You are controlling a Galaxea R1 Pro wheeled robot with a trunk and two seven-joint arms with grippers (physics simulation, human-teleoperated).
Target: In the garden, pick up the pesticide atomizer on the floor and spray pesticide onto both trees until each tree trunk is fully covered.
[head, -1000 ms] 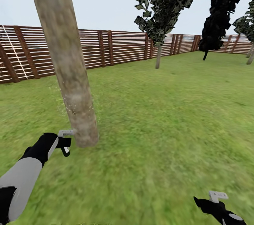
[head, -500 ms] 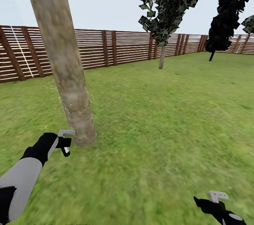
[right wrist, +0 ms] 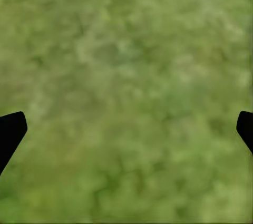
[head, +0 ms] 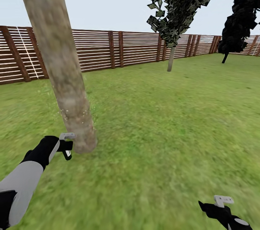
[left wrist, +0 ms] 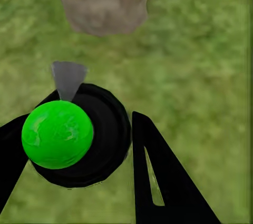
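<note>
The left claw (head: 67, 147) hangs low over the grass (head: 162, 122), just beside the foot of the thick leaning trunk (head: 61, 67), and it is closed around the atomizer (head: 67, 153). In the left wrist view the atomizer (left wrist: 79, 134) sits between the two dark fingers (left wrist: 158, 176), a black round body with a bright green ball on top and a small grey nozzle aimed toward the trunk's base (left wrist: 103, 0). A scatter of fine white specks (head: 77, 114) clings to the lower trunk. The right claw (head: 222, 201) rests low at the right, well apart from the tree, over bare grass; in the right wrist view its finger tips (right wrist: 10, 129) stand far apart at the edges, spread wide and holding nothing. Behind runs the slatted fence (head: 137, 48), with a thin-trunked dark tree (head: 177, 6) before it.
</note>
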